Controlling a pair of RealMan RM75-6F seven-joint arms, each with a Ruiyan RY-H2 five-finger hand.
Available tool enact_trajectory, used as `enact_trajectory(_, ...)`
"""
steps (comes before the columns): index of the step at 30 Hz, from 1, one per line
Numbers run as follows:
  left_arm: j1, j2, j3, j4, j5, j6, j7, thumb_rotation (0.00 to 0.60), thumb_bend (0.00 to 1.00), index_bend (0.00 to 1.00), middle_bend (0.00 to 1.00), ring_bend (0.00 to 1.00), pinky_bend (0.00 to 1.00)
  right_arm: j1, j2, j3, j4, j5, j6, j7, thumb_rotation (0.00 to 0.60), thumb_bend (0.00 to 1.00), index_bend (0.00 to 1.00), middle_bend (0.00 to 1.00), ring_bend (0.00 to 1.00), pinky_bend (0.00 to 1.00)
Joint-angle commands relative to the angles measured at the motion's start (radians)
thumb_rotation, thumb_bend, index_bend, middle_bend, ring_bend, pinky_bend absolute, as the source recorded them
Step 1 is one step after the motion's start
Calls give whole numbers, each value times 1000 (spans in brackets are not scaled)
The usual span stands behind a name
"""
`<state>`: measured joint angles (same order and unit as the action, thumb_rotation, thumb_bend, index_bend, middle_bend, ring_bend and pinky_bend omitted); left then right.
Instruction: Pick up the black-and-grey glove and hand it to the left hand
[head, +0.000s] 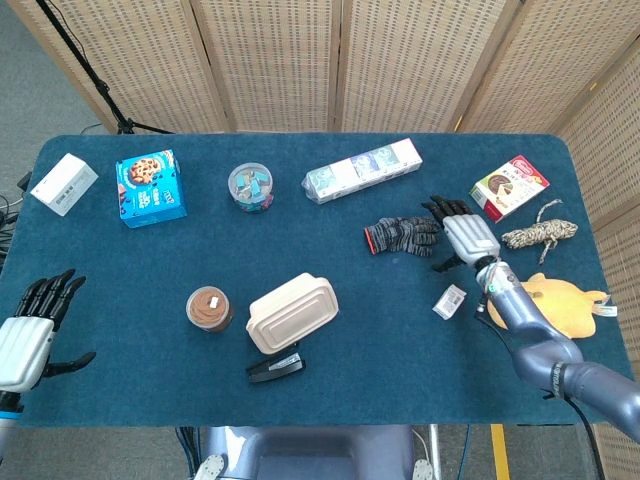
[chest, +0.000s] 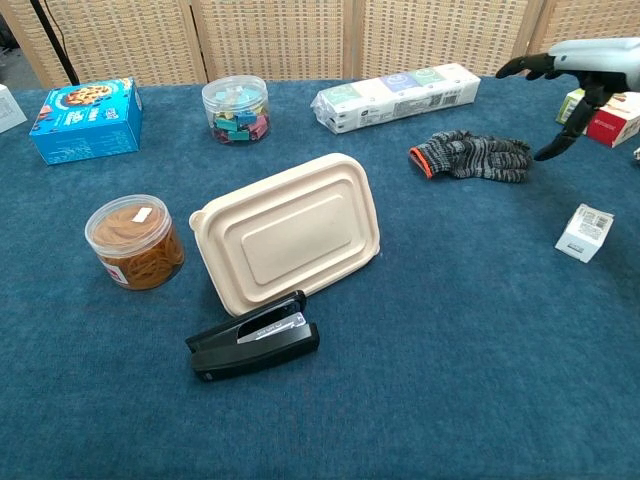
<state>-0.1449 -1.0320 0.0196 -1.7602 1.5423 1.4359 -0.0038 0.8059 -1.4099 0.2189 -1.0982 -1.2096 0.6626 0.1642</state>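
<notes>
You're at the reach-in step here, nothing picked up yet. The black-and-grey glove (head: 401, 236) is lying flat on the blue tabletop (head: 400, 340), just below the long pack of tissues (head: 363, 170), with its orange cuff pointing away from your right hand (head: 466, 237). That hand hovers right by the glove's fingertip end, fingers spread wide and holding nothing; in the chest view it looks like it's above the glove and not touching it. Next I'd say you need to drop the hand down onto the glove and close the fingers around a good bunch of the knit, since it's floppy and will probably sag or slip if you only catch an edge. Watch the small white box (head: 449, 300) just on the near side of the glove, easy to knock. Your left hand (head: 24, 340) is parked way off from the glove at the tabletop's far left edge, fingers apart and holding nothing, so the handover will need a long carry across.
</notes>
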Motion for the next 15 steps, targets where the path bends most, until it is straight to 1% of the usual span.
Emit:
enact_trajectory(1,0,0,-1,-1,-1,-2,1,600,0,0,0,0,0,44,-62,23,69,49,-61,-15,600,0,0,0,0,0)
enact_trajectory(5,-4,0,-1,-1,-11,-22,-2,600,0,0,0,0,0,78,-108,23,110,83,-107,-46,600,0,0,0,0,0)
enact_trajectory(8,-9,1,-1,-1,-20,-41,-5,600,0,0,0,0,0,100,-151,29,162,109,-123,-64,600,0,0,0,0,0)
enact_trajectory(15,-6,5,-11,0,-37,-41,-16,600,0,0,0,0,0,136,-219,23,272,123,-163,-89,600,0,9,0,0,0)
